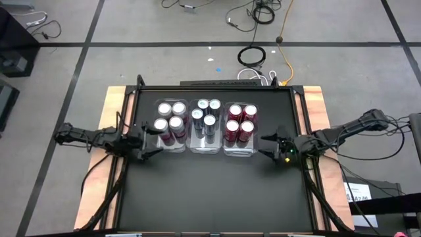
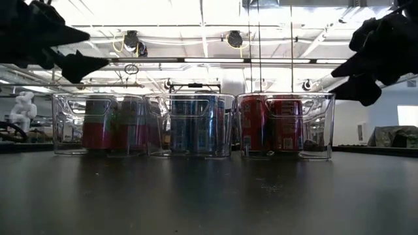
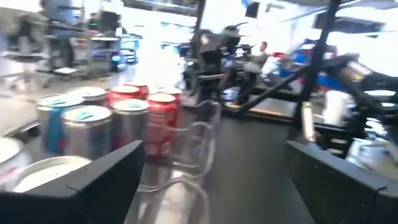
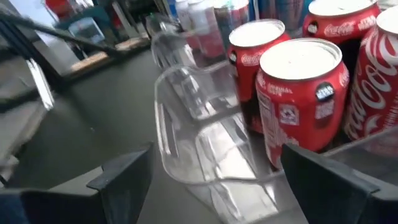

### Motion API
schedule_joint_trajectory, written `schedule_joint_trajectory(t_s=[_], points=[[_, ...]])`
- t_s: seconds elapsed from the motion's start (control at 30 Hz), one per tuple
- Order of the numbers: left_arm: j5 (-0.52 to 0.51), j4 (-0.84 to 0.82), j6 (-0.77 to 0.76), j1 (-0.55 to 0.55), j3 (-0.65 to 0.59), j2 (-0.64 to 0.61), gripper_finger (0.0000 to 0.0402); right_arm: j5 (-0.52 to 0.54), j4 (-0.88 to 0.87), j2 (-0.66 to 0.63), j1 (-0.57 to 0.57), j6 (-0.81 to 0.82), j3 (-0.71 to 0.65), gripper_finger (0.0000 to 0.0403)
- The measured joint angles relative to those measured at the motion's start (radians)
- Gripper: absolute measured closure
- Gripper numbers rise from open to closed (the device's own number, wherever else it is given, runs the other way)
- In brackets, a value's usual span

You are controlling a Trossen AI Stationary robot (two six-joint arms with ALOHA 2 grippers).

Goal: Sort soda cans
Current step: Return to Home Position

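Soda cans (image 1: 209,120): sorted in three bins (image 1: 206,148), centre frame.
Left gripper (image 1: 154,141): spread, left of bins.
Right gripper (image 1: 263,145): spread, right of bins.

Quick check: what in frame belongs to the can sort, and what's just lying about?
Job:
pink cans
blue cans
red cans
three clear bins holding them
left gripper and right gripper, both open

Lying about:
cables on the floor beyond the table
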Motion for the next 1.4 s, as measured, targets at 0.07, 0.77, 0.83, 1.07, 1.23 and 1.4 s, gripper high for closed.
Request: schedule_joint_trajectory(t_s=[0.07, 0.77, 0.83, 1.07, 1.23, 1.4], points=[[0.054, 0.027, -0.003, 0.013, -0.013, 0.0, 0.0011, -0.002, 0.042, -0.025, 0.001, -0.008, -0.032, 0.0064], [0.139, 0.028, -0.009, 0.034, -0.019, 0.0, 0.0011, -0.163, 0.14, -0.27, -0.086, -0.089, -0.146, 0.0064], [0.138, 0.028, -0.009, 0.034, -0.019, 0.0, 0.0011, -0.16, 0.14, -0.295, -0.115, -0.127, -0.146, 0.0064], [0.137, 0.027, -0.014, 0.034, -0.019, 0.0, 0.0011, -0.159, 0.139, -0.319, -0.182, -0.226, -0.146, 0.0064], [0.127, 0.033, -0.015, 0.034, -0.019, 0.0, 0.0011, -0.157, 0.139, -0.326, -0.215, -0.242, -0.145, 0.0064], [0.073, 0.039, -0.044, 0.034, -0.019, 0.0, 0.0011, -0.16, 0.137, -0.371, -0.216, -0.246, -0.145, 0.0064]])
